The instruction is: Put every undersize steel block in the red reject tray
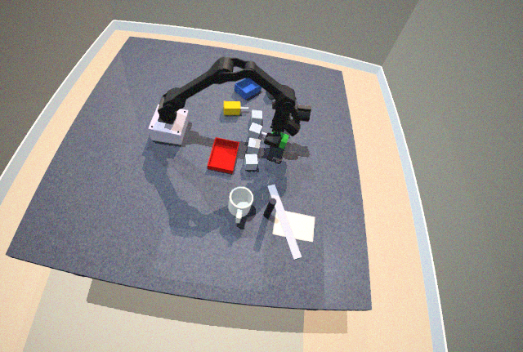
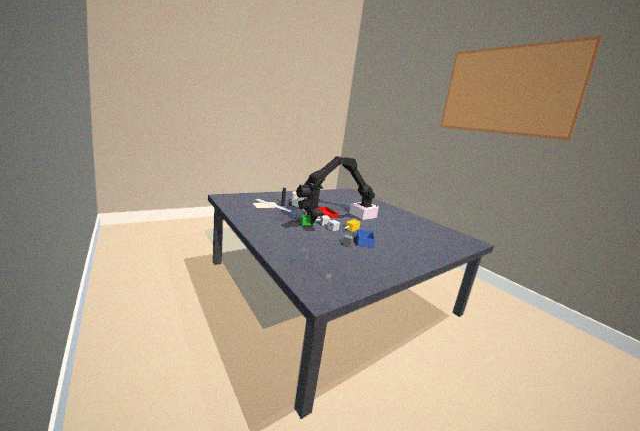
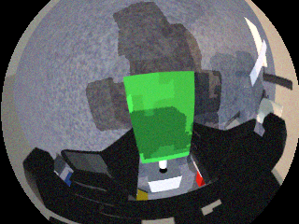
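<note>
My gripper (image 1: 279, 142) (image 3: 163, 148) is shut on the green GO gauge (image 1: 283, 140) (image 2: 306, 220) (image 3: 161, 103), low over the table. The gauge's pale pin (image 1: 264, 134) (image 3: 163, 164) points at the row of steel blocks, toward the second block (image 1: 255, 129) from the blue-tray end. Whether its tip is in a hole cannot be told. The other blocks in the row are an end block (image 1: 257, 115), a third block (image 1: 253, 144) and a last block (image 1: 251, 161) at the mug end. The red reject tray (image 1: 219, 170) lies beside the row, with no block seen in it.
A yellow gauge (image 1: 231, 108) (image 2: 353, 225) and a blue tray (image 2: 366, 241) lie beyond the row, with a grey object (image 2: 347, 240) beside that tray. On the other side are a white mug (image 1: 240, 208), a black cylinder (image 1: 269, 207), a pale strip (image 1: 292, 240) and paper (image 1: 305, 226).
</note>
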`<state>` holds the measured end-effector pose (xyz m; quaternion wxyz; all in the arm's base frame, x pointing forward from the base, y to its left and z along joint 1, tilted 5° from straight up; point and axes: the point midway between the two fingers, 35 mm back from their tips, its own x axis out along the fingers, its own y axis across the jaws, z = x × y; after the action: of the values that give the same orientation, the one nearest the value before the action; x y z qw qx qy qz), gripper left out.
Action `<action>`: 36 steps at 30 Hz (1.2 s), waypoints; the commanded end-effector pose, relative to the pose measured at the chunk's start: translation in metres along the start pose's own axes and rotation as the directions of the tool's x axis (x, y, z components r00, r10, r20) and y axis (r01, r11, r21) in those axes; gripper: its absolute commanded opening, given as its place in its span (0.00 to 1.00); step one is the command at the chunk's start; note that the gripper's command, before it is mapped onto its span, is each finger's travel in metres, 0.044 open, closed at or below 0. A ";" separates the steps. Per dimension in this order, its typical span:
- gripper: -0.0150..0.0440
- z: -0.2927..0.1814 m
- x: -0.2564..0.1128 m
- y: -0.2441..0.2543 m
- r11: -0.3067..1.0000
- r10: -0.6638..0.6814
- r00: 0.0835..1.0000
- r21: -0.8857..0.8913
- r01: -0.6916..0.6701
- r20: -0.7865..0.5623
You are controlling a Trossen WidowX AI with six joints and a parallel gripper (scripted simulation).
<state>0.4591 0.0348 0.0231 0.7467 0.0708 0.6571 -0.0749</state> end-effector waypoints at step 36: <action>0.25 0.000 -0.033 -0.002 1.000 -0.011 0.999 -0.002 0.011 -0.037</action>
<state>0.4542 0.0333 0.0496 0.7326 0.0673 0.6729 -0.0773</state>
